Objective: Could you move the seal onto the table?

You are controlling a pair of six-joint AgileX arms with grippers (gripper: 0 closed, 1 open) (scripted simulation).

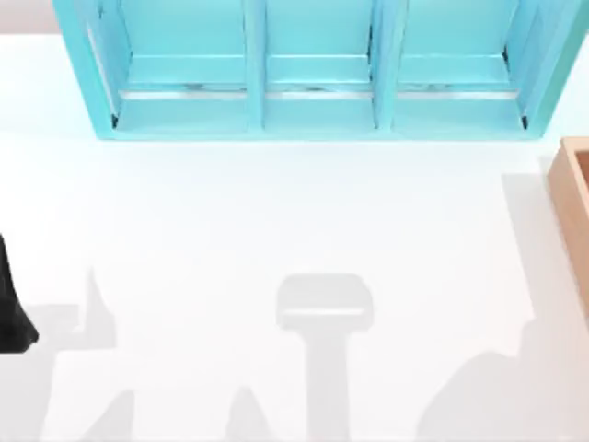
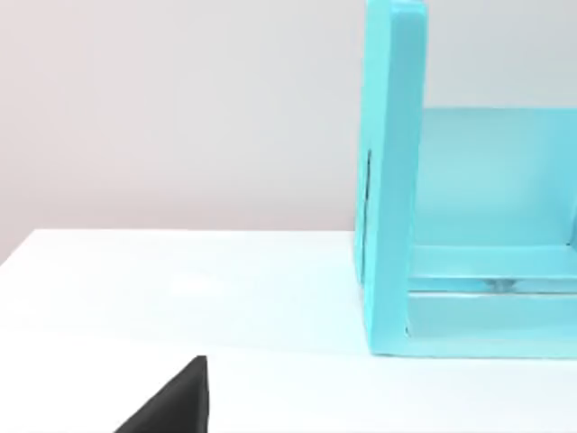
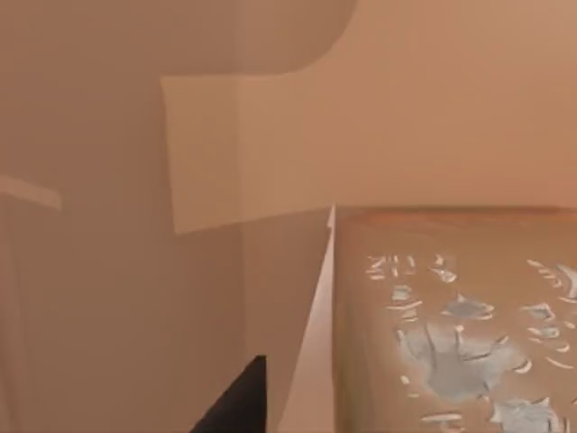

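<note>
Looking down from the top view, I see the table as a broad white surface with grey shadows lying on its near half. At the far edge stands the turquoise shelf unit with three compartments side by side, all open toward me. At the right edge of the table, a corner of the tan wooden box comes into the picture. My left arm appears as a black shape at the left edge of the table, well apart from the shelf unit and from the wooden box. In the left wrist view, the dark tip of the left gripper hangs over bare white table, and the side panel of the shelf unit stands farther off with one compartment behind it. I cannot tell if this pincer is wide or narrow. The right wrist view is taken from among tan walls of the same colour as the wooden box, so the right arm is down at the box on the right side of the table. Very close to that camera I see a light-brown face with pale, broken marks on it, with a sharp upright edge and a straight top; I take it for the seal, though I am not fully sure. It is not on the white table. The dark tip of the right gripper is just beside that upright edge. Whether they touch, and whether this pincer is wide, narrow or holding the seal, I cannot tell.
</note>
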